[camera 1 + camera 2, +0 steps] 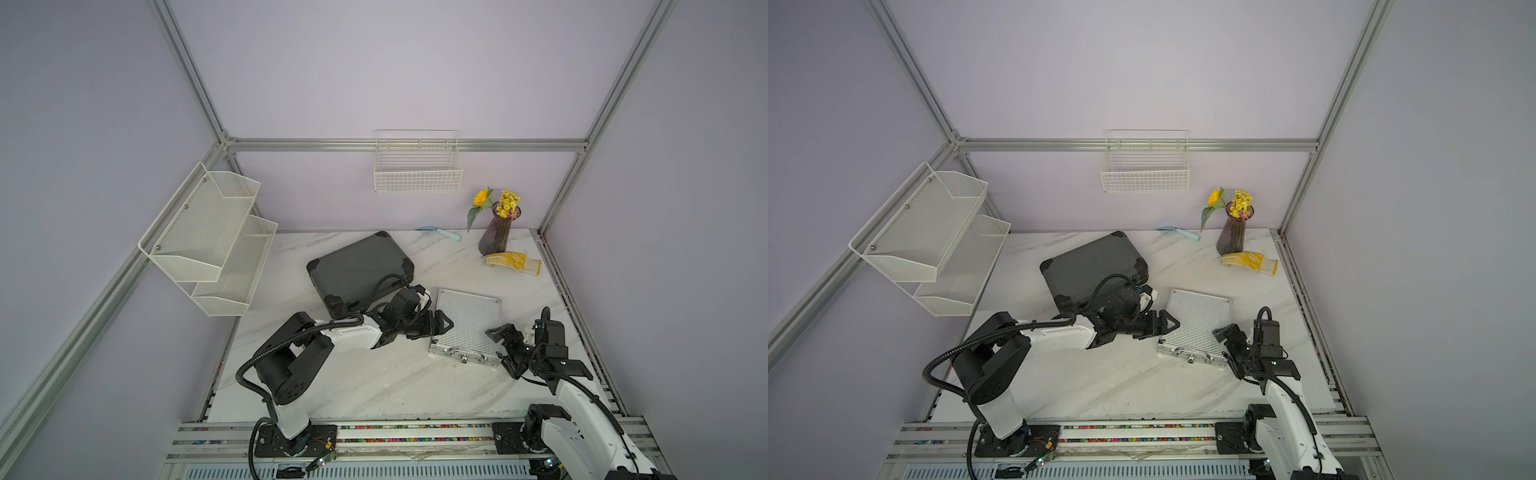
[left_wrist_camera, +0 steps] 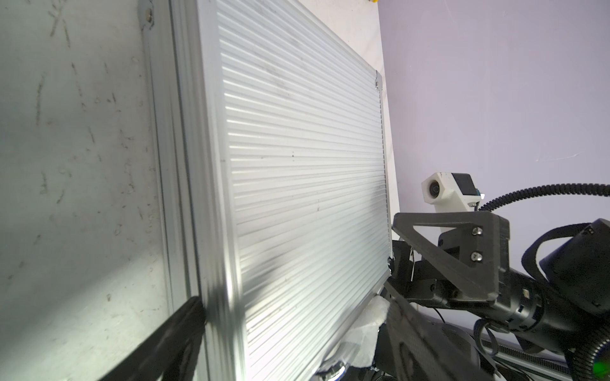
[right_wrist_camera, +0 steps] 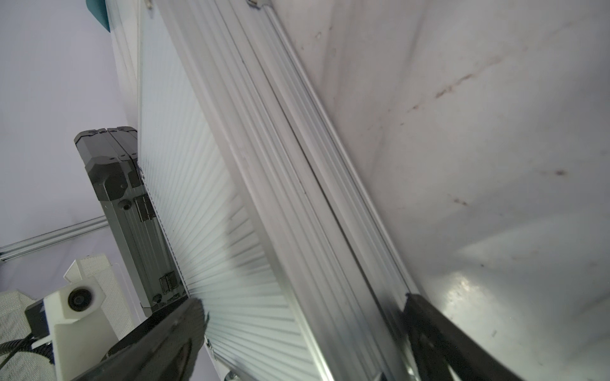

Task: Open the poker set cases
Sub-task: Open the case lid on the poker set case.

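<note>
- The left gripper (image 1: 439, 324) is spread wide at the left edge of the silver case (image 1: 467, 322) and holds nothing.
- In the left wrist view, one of its fingers (image 2: 180, 334) sits against the case's side wall, up near the top edge. The ribbed lid (image 2: 297, 171) stretches away beside it.
- The right gripper (image 1: 505, 350) is also spread wide and holds nothing. It is at the case's right edge, close to the front corner.
- In the right wrist view, one finger (image 3: 171, 336) lies over the ribbed lid and the other is low beside the side wall. Whether either tip actually touches the metal is hard to judge from this angle.
- The silver case lies flat on the marble table (image 1: 374, 382), right of centre, between the two grippers. Its lid is down, and the latches (image 1: 461, 357) on its front wall face the robot.
- The dark grey case (image 1: 357, 268) lies flat behind and to the left of the silver one, near it but not touching. It is also shut, and black caps show on its corners. The left arm's wrist reaches across in front of its near right corner.
- At the back right of the table stands a vase of yellow flowers (image 1: 495, 232), with a yellow glove (image 1: 513, 262) just in front of it.
- A small light blue tool (image 1: 438, 233) lies by the back wall.
- A wire basket (image 1: 417, 172) hangs on the back wall, and a mesh shelf (image 1: 212, 237) on the left wall.
</note>
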`<control>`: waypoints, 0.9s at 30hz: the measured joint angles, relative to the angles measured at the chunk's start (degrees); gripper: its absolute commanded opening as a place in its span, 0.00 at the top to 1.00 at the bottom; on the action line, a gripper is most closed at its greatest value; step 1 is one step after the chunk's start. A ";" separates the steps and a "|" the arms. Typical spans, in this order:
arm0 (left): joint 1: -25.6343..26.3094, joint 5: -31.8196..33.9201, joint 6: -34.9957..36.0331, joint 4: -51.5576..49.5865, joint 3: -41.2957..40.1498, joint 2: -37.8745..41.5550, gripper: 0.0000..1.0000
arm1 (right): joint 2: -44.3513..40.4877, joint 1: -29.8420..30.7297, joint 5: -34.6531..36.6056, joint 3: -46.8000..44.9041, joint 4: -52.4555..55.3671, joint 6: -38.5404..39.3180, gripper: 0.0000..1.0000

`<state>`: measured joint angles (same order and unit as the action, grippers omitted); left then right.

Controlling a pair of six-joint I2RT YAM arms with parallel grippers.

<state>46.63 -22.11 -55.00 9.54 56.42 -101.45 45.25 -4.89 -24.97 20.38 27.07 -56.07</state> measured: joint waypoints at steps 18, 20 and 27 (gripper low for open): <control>0.07 -0.39 -0.57 0.46 0.00 0.00 0.13 | -0.20 0.02 0.57 1.38 2.73 0.90 0.03; 0.07 -0.39 -0.83 0.55 0.00 0.00 0.13 | -0.76 0.02 0.52 1.42 2.95 0.87 0.03; 0.04 -0.33 -1.01 0.90 -0.17 0.00 0.13 | -2.14 0.00 0.50 1.68 3.15 0.85 0.03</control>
<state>46.68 -22.44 -56.01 10.44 56.25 -101.45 43.11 -4.89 -24.47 22.06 30.22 -55.22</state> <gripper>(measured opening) 0.871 0.970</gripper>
